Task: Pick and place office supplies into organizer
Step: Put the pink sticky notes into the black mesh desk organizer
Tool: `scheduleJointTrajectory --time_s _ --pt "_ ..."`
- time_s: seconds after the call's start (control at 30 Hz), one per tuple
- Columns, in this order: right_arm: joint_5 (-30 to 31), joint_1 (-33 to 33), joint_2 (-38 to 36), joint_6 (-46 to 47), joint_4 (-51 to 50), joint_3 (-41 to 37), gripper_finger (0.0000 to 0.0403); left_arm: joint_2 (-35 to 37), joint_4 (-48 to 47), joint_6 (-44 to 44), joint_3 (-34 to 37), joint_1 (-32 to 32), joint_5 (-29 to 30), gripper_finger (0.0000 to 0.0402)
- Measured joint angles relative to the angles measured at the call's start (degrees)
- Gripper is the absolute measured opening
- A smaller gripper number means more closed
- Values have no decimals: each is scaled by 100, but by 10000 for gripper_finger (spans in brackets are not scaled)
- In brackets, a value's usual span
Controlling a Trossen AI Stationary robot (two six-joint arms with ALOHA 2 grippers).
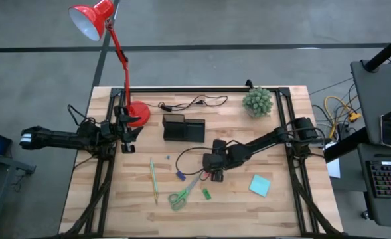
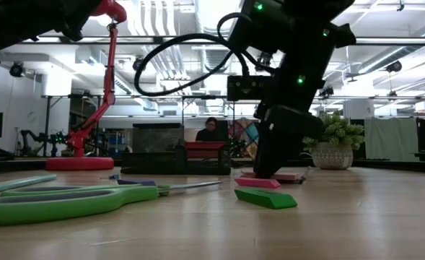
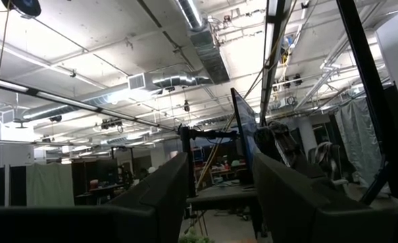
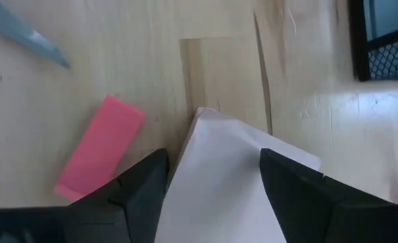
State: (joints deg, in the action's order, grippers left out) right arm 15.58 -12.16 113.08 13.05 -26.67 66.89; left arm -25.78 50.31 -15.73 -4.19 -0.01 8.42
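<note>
At the table's left edge, the left gripper (image 1: 28,139) waits, jaws spread, well away from the supplies. Left of centre lie the pencil (image 1: 153,179) and scissors (image 1: 182,195). Mid-table, the right gripper (image 1: 216,174), far nearer, hangs with jaws spread astride the pink sticky pad (image 4: 232,182), a pink piece (image 4: 101,147) just beside; the organizer (image 1: 183,127) sits behind.

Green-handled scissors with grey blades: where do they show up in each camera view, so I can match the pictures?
High view: the green-handled scissors lie at lower centre.
Low view: flat in the left foreground.
Right wrist view: only a grey blade tip.
Left wrist view: not in it.
Shared landmark: the right pincer, just past the blade tips.
</note>
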Motion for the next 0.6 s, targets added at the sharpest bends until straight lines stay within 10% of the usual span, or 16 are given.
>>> scheduleJointTrajectory --time_s 0.23,0.6 --pt "-34 0 184 -230 -433 321 196 -4 4 0 0 0 -2 155" --pt "-206 28 176 -620 -602 424 16 -6 -7 0 4 0 0 155"
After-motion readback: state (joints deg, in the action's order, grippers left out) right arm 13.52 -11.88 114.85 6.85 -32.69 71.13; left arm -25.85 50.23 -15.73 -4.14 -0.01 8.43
